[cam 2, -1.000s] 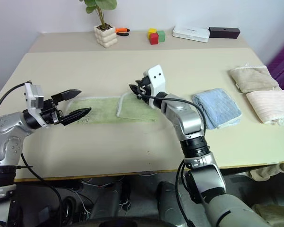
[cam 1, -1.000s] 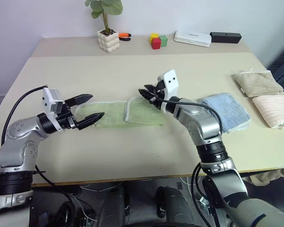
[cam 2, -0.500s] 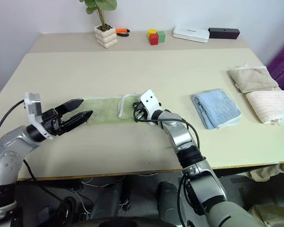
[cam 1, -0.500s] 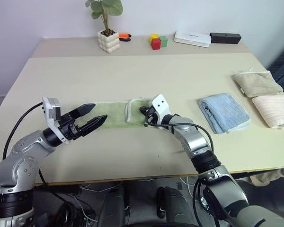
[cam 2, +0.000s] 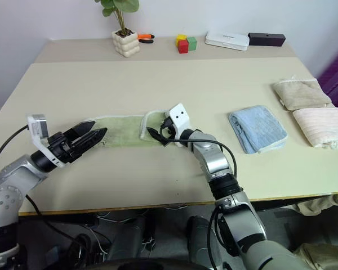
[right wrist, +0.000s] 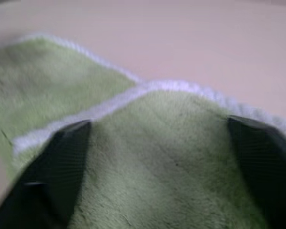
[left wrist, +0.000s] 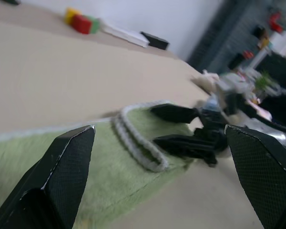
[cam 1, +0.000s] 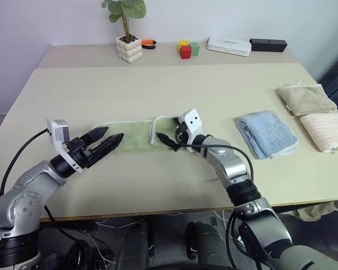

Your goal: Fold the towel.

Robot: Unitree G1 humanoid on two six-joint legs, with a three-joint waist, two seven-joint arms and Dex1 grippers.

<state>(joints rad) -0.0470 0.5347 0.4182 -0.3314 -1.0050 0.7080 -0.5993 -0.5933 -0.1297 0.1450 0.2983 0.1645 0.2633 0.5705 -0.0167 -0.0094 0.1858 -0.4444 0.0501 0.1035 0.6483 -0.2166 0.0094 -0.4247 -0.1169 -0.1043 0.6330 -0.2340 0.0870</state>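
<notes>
Head stereo pair is aimed fwd and down over the counter [cam 1: 158, 84] from its near side. Wrist cams are set low and close; the towel [left wrist: 133, 157] fold is shared by both, approx. opposite sides.

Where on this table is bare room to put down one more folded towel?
Free: the wide beige tabletop between the light green terry towel and the white potted plant. Crowded: the right edge, with light blue, beige and pink folded towels.
</notes>
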